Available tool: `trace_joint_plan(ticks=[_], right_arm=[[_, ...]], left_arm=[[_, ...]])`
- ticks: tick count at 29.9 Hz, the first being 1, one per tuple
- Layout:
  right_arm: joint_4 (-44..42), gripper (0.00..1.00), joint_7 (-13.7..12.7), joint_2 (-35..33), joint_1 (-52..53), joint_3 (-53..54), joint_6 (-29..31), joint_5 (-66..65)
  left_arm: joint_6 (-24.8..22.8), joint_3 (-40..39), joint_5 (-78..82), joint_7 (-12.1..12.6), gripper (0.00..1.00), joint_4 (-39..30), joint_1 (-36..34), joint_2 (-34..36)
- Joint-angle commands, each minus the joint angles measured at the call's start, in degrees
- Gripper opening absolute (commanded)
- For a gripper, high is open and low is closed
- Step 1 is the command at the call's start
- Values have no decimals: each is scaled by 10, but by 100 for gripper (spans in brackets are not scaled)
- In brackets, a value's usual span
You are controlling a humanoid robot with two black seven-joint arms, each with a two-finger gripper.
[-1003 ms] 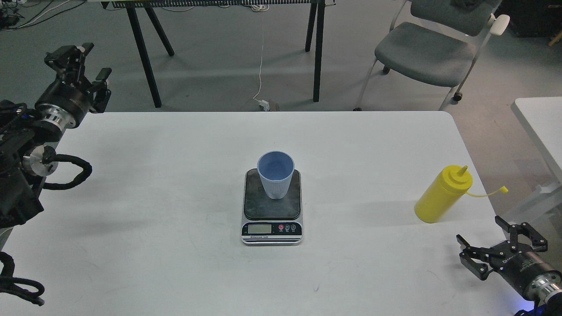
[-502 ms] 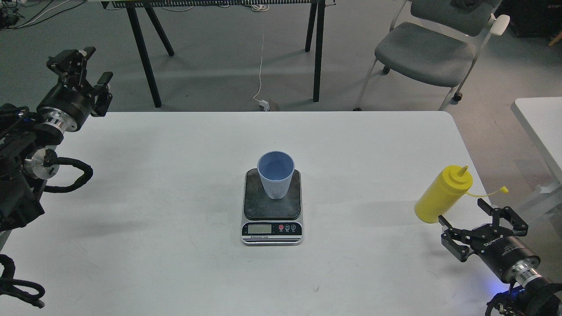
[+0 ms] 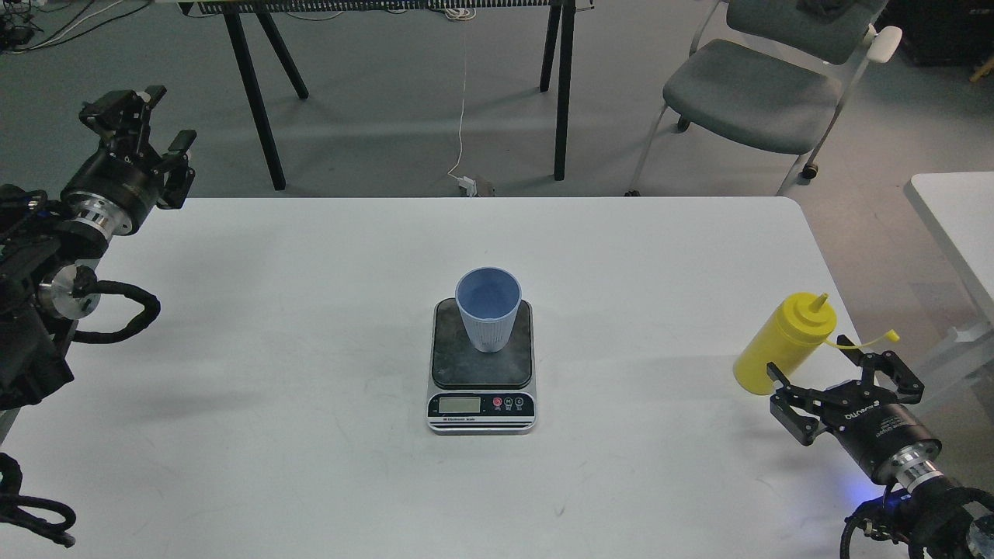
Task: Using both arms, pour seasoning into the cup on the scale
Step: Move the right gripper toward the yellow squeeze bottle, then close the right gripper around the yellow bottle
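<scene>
Over at the table's right side, around three o'clock from the scale, the yellow squeeze bottle is standing upright, its pointed nozzle up and its small tethered cap hanging out to the three o'clock side on a thin strap. Just below it, at about five o'clock from the bottle, the right gripper is hovering low with its jaws spread wide, one fingertip reaching up beside the bottle's base and the other out under the cap strap; I cannot tell whether either is touching the bottle. A blue glow is showing on the tabletop beneath that arm's wrist.

At the middle of the white table the digital kitchen scale is sitting flat, its silver front with the display and round buttons facing six o'clock. The light blue ribbed cup is standing upright on the dark weighing plate, toward the plate's twelve o'clock edge, and appears empty.

Far off at ten o'clock, the left gripper is hanging above the table's back-left corner, well apart from everything, jaws parted and holding nothing.

Beyond the table, a grey chair is standing at one o'clock, and black table legs are crossing the grey floor at twelve.
</scene>
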Motion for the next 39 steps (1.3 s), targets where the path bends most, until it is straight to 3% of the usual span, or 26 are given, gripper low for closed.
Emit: trace_joint_plan(ticks=[1,12,23,25,28,33,36,39], right_arm=[[-15,100,1,6,14,1,0,-1],[-44,100,4,48,31,0,0,-26],[-62,98,27,77,36,21,0,-80],[-64,91,28,82,36,24,0,-86],[-67,70,29,88,36,27,0,-97],[-79,69,29,100,37,40,0,-122],[-80,51,29,102,36,40,0,-128],[-81,51,29,105,36,40,0,-129]], left_arm=[[0,1,0,0,66,0,0,-1],[0,2,3,0,67,-1,-1,-2],[0,3,4,0,67,-1,-2,-2],[0,4,4,0,67,-2,-2,-3],[0,3,4,0,67,-1,-2,-3],[0,4,4,0,67,-1,-3,-2],[0,3,4,0,67,-2,-2,-2],[0,3,4,0,67,-1,-2,-2]])
